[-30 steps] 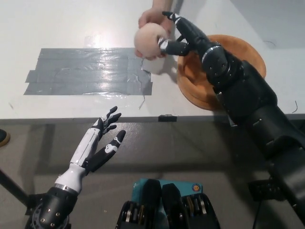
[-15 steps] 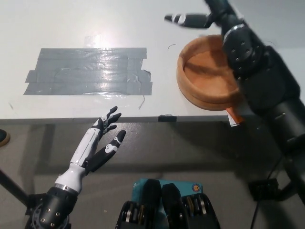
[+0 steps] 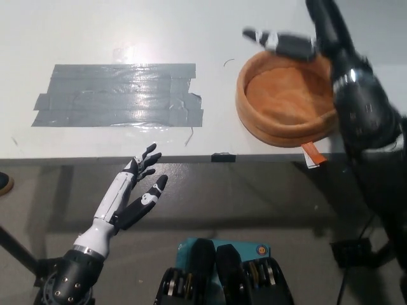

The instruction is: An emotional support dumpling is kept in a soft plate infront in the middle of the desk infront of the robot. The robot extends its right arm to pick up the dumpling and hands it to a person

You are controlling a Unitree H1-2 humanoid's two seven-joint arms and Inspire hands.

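White desk [image 3: 95,25] fills the top part of the head view, and below its front edge the floor looks dark grey. On the left part of the desk there is a big patch of grey tape [image 3: 117,95], made of wide shiny strips stuck side by side. A thin loose bit of tape curls off near its right end.

On the right part of the desk sits the soft plate [image 3: 254,117]. It is round and orange-brown, with a thick raised rim, and a small orange tag sticks out from under its near edge. The inside of the plate is bare. The dumpling does not show anywhere in this view, so where it is cannot be told.

The black right arm comes up along the right side and passes over the far right rim of the plate. The right hand [image 3: 286,43] is high above the far rim. It looks blurry. Its thumb points to the left, fairly straight, its fingers point away past the top edge of the view, and they hold nothing that can be seen.

The white left hand [image 3: 133,190] rests low on the left, in front of the desk edge and not touching it. Its fingers are spread apart and empty.
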